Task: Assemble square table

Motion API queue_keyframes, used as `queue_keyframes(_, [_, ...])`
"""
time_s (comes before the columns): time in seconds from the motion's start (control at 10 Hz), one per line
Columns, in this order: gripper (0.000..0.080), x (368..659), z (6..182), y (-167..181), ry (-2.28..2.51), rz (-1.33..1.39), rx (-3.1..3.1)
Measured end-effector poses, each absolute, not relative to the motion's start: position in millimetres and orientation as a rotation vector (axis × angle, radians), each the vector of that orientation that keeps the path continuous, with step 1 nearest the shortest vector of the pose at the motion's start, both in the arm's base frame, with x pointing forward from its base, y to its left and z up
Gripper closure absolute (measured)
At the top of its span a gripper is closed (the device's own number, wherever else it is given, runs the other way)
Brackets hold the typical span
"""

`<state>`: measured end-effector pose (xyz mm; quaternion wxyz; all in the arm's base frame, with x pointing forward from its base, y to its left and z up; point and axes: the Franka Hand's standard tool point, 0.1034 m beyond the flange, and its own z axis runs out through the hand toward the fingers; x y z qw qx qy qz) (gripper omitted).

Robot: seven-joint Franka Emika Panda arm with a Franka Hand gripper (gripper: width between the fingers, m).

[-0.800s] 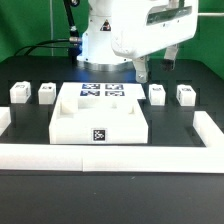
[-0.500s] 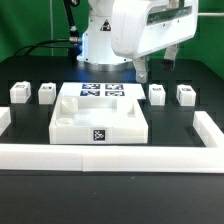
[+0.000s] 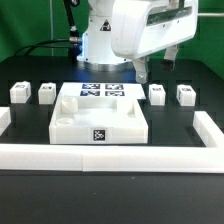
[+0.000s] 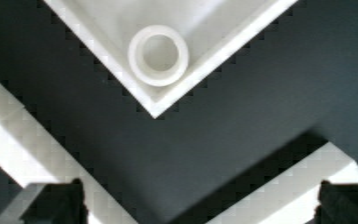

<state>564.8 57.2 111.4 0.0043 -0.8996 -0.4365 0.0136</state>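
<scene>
exterior view: a bulky glossy white arm (image 3: 130, 35) fills the back, its top cut off. the matte black tabletop (image 3: 110, 195) carries a long low white rail (image 3: 110, 155) along the near edge. the square tray (image 3: 70, 128), smooth white plastic with a low rim and a tag (image 3: 99, 134), sits mid-tabletop, touching the marker board (image 3: 102, 91) behind. two small legs (image 3: 19, 92) (image 3: 46, 92) stand apart at the exterior view's left, two more (image 3: 157, 94) (image 3: 186, 94) at its right, open room around each. the pincer (image 3: 155, 66) hangs released, empty. wrist view: blurred dark fingers (image 4: 51, 205) spread wide, one tray corner's round socket (image 4: 156, 52) showing.
</scene>
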Motion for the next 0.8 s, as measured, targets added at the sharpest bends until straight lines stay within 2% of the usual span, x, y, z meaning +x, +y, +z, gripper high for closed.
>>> queue_keyframes(0.3, [0.015, 564.5, 111.1, 56.6, -1.401, 0.043, -2.802])
queue_keyframes(0.4, [0.015, 556.6, 108.1, 49.9, -1.47, 0.032, -2.77])
queue_keyframes(0.6, [0.015, 516.0, 97.0, 17.0, -1.765, 0.078, -2.571])
queue_keyframes(0.8, [0.015, 502.3, 85.8, -8.9, -2.026, 0.063, -2.365])
